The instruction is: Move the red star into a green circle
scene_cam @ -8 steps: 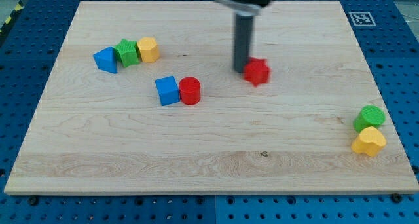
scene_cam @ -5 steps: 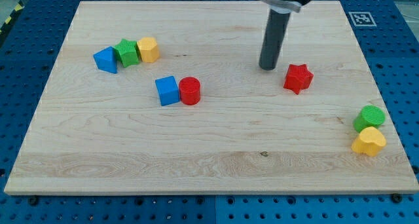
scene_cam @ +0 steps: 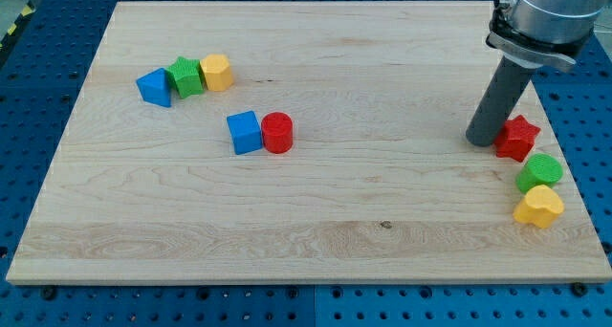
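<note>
The red star [scene_cam: 517, 138] lies near the board's right edge, just above and left of the green circle [scene_cam: 539, 172]; they look nearly touching. My tip [scene_cam: 483, 141] stands on the board right against the star's left side. A yellow heart-shaped block [scene_cam: 539, 207] sits just below the green circle, touching it.
A blue cube [scene_cam: 245, 133] and a red cylinder [scene_cam: 277, 133] sit together left of centre. A blue block [scene_cam: 154, 87], a green block [scene_cam: 186, 77] and a yellow block [scene_cam: 217, 73] form a row at upper left. The wooden board [scene_cam: 306, 241] has a tag at its top right corner.
My tip has moved right and slightly down, pushing the red star from the board's middle to the right edge beside the green circle. The other blocks have not moved.
</note>
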Tool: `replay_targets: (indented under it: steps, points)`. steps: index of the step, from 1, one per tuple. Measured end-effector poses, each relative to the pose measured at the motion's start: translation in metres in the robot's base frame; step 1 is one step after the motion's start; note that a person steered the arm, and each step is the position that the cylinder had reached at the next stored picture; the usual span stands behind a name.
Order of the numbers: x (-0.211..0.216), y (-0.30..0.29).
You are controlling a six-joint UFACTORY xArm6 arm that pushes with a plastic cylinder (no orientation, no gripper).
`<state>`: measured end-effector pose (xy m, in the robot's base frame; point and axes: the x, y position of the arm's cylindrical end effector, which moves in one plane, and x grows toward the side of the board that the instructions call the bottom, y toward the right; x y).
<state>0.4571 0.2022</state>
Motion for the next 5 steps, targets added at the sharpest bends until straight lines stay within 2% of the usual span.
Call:
replay_targets:
  steps: [3, 4, 5]
  points:
    - [-0.023, 0.0]
    - [-0.021, 0.011]
    - [0.005, 0.027]
